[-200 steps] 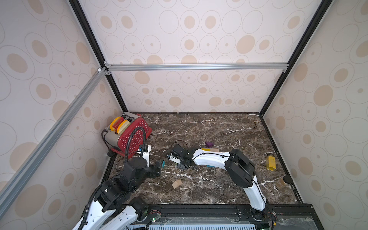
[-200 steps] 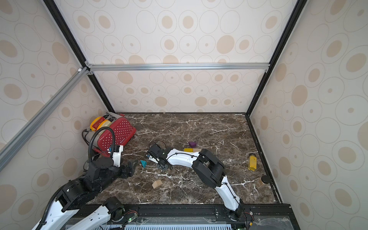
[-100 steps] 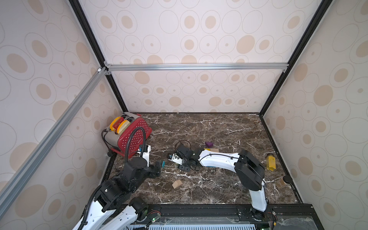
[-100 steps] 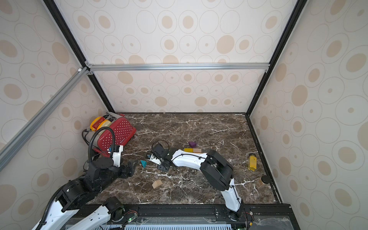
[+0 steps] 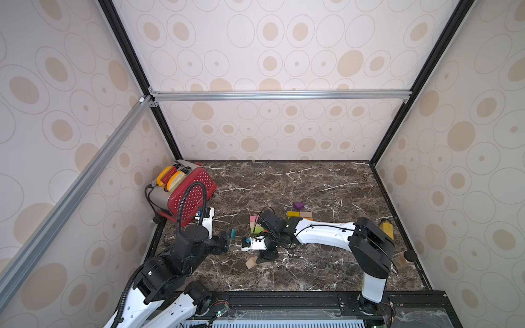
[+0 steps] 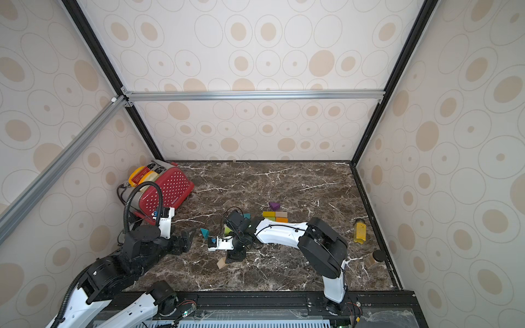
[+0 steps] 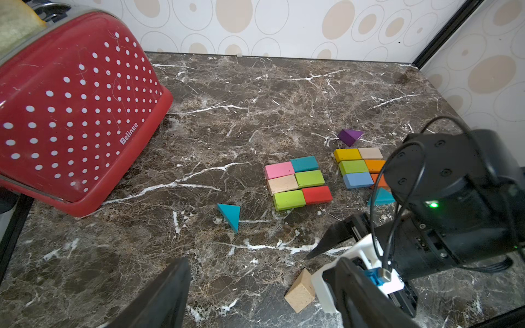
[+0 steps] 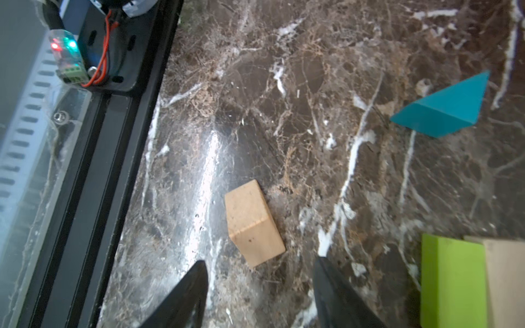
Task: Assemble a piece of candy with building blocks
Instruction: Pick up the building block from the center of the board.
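Two flat groups of building blocks lie mid-table: a pink, teal, tan, green and red group (image 7: 298, 183) and a yellow, tan, green, orange and blue group (image 7: 359, 167). A purple wedge (image 7: 350, 137) sits behind them. One teal wedge (image 7: 230, 215) lies loose just ahead of my open, empty left gripper (image 7: 261, 284) (image 5: 226, 241). My right gripper (image 8: 260, 265) (image 5: 268, 254) points down with its jaws apart and nothing between them. The tan wedge (image 8: 252, 224) (image 5: 251, 262) lies on the marble just beyond its tips.
A red polka-dotted toaster (image 5: 193, 193) stands at the back left by the wall. A yellow bottle (image 5: 387, 229) and a dark-lidded jar (image 5: 407, 257) stand along the right wall. The black front rail (image 8: 113, 142) runs close to the tan wedge.
The right gripper has swung from over the left block group toward the front, down by the tan wedge, and its jaws have spread. The left arm has stayed still.
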### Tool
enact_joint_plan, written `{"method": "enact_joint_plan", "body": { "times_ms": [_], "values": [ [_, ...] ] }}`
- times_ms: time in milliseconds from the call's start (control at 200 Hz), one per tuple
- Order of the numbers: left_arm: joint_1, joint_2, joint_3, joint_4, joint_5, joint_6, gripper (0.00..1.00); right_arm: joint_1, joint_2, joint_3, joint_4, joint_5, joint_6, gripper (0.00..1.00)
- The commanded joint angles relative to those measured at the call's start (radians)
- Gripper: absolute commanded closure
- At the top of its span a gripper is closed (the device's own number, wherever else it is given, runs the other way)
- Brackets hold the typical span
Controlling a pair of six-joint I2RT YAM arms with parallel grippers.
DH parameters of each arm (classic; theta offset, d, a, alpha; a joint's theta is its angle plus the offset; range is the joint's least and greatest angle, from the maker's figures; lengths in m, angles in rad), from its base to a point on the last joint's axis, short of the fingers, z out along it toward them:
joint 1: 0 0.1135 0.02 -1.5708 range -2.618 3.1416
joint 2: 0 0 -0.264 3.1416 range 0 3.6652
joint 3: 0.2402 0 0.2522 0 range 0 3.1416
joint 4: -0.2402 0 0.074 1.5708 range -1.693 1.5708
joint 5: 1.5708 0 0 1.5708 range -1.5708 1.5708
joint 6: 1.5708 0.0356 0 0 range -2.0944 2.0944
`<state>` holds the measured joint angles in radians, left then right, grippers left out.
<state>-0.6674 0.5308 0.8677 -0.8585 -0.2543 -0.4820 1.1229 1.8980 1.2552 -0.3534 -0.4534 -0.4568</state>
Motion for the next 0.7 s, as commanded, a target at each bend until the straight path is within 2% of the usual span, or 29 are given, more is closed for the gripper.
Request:
{"method": "enact_joint_plan", "body": {
  "times_ms": [0, 531, 696],
  "values": [
    [0.006, -0.003, -0.001, -0.025, -0.010, -0.007, 0.19, 0.009, 0.063, 0.043, -0.033, -0.060, -0.065, 0.37],
    [0.006, 0.009, -0.001, -0.021, 0.000, -0.003, 0.19, 0.012, 0.160, 0.082, -0.001, -0.088, -0.063, 0.41],
    [0.006, 0.009, -0.003, -0.022, 0.001, -0.004, 0.19, 0.011, 0.175, 0.106, -0.008, -0.099, -0.051, 0.49]
  ]
}}
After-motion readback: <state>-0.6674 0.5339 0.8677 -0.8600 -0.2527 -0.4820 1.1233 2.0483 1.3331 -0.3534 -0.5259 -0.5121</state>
